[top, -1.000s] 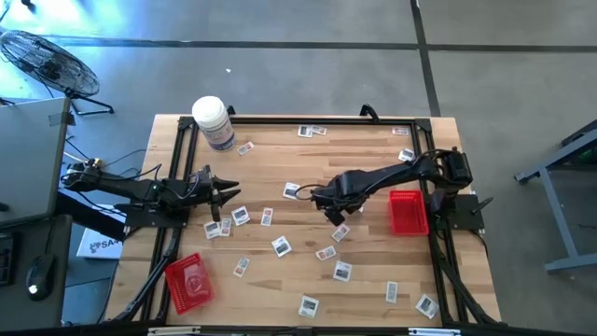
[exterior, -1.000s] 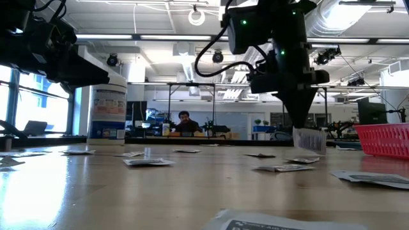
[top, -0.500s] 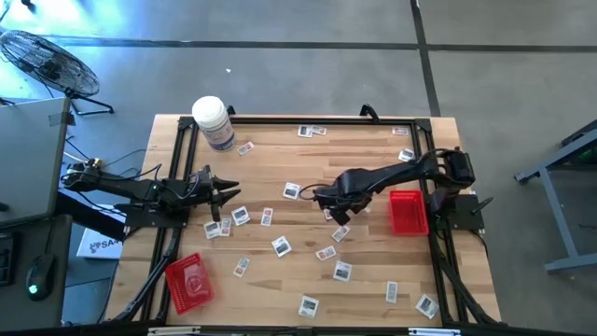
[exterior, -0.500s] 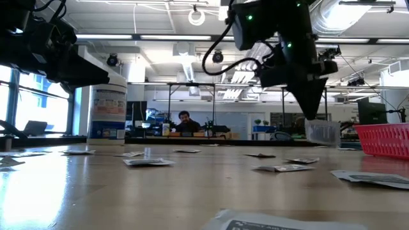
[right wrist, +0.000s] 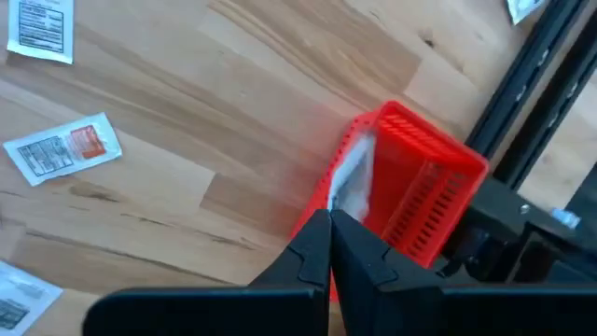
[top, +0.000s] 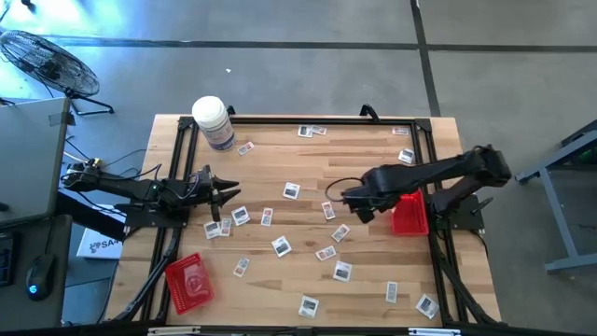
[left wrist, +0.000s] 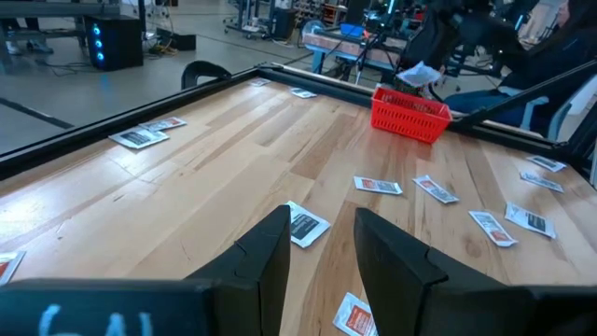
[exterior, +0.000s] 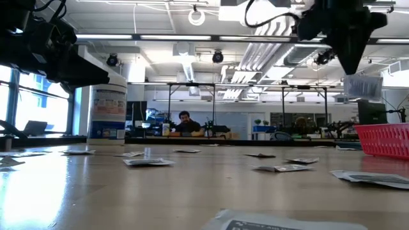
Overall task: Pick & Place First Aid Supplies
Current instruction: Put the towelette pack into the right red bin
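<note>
The right fingers [top: 359, 207] were pinched shut on a packet [exterior: 362, 85], up in the air beside the red tray's [top: 409, 217] edge. The left fingers [top: 230, 194] waited, a little open and empty, near the bench's [top: 308, 163] left side.

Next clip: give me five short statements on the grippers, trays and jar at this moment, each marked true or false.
1. The right gripper is shut on a packet. True.
2. That packet already lies in the red tray on the right. False: it hangs in the air, above and short of the tray.
3. The left gripper holds a packet. False: its fingers stand apart with nothing between them.
4. The white jar stands at the table's far left corner. True.
5. Both red trays sit on the right side. False: the second tray is at the near left.
</note>
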Tool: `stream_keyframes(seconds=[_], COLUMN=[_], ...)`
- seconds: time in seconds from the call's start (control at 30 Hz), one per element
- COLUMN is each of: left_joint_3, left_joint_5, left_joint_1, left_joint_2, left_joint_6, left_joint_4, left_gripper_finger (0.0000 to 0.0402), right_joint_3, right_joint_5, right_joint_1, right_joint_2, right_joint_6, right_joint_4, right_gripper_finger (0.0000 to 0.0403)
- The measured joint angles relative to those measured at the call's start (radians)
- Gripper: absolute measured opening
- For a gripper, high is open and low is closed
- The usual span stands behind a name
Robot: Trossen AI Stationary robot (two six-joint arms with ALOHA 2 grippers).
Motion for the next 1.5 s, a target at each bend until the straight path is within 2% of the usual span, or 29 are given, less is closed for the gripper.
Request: stream_keyframes(seconds=[0.23, 0.47, 0.6, 0.73, 0.97, 1.07, 1.23, 1.5], left_joint_3=[0.000, 0.000, 0.000, 0.000, 0.000, 0.000, 0.000, 0.000], left_joint_5=[-0.001, 0.000, 0.000, 0.000, 0.000, 0.000, 0.000, 0.000], left_joint_1=[0.000, 0.000, 0.000, 0.000, 0.000, 0.000, 0.000, 0.000], left_joint_2=[0.000, 0.000, 0.000, 0.000, 0.000, 0.000, 0.000, 0.000], left_joint_6=[0.000, 0.000, 0.000, 0.000, 0.000, 0.000, 0.000, 0.000], left_joint_4=[0.000, 0.000, 0.000, 0.000, 0.000, 0.000, 0.000, 0.000], left_gripper_finger=[0.0119, 0.0119, 0.0119, 0.0119, 0.0119, 0.0119, 0.0119, 0.0119], right_joint_3=[-0.134, -0.309, -0.364, -0.359, -0.229, -0.185, -0.177, -0.157], right_joint_5=[-0.025, -0.088, -0.106, -0.100, -0.032, 0.011, 0.033, -0.071], right_joint_1=[0.029, 0.028, 0.028, 0.028, 0.063, 0.102, 0.179, 0.306], right_joint_2=[-0.085, -0.096, -0.096, -0.096, -0.096, -0.096, -0.077, 0.119], right_joint_6=[0.128, 0.133, 0.131, 0.123, 0.122, 0.122, 0.119, 0.065], right_joint_4=[-0.005, 0.013, 0.072, 0.081, 0.105, 0.190, 0.463, 0.831], right_gripper_finger=[0.0000, 0.0000, 0.0000, 0.0000, 0.0000, 0.0000, 0.0000, 0.0000])
